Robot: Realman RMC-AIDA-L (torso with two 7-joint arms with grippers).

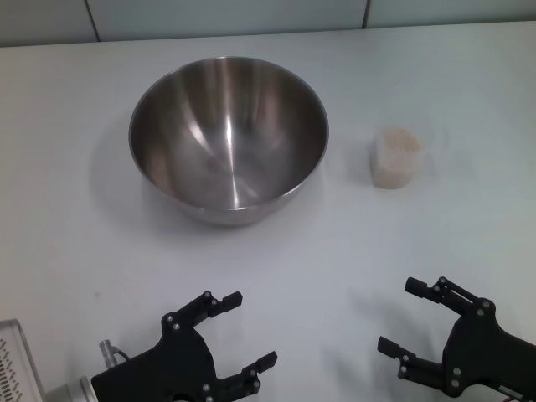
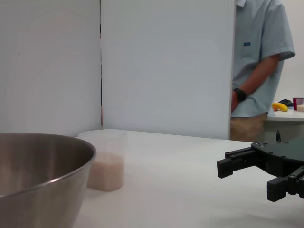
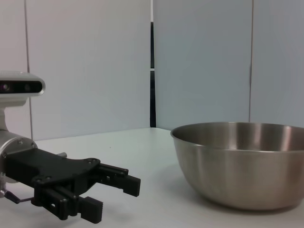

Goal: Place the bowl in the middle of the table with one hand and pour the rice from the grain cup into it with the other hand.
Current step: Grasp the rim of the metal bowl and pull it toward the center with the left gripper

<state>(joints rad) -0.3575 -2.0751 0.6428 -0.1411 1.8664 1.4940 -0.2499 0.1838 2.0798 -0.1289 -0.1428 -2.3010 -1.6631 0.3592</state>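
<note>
The left gripper (image 1: 243, 330) is being held low at the near edge of the table (image 1: 67, 209), fingers spread and empty. The bowl (image 1: 228, 138) is sitting left of centre, empty; it should be gripped by its thin rim and slid rightward. The grain cup (image 1: 395, 157) — rice (image 2: 106, 171) inside — is standing upright beyond the right gripper (image 1: 409, 316), also spread wide — a level lift is advised.
</note>
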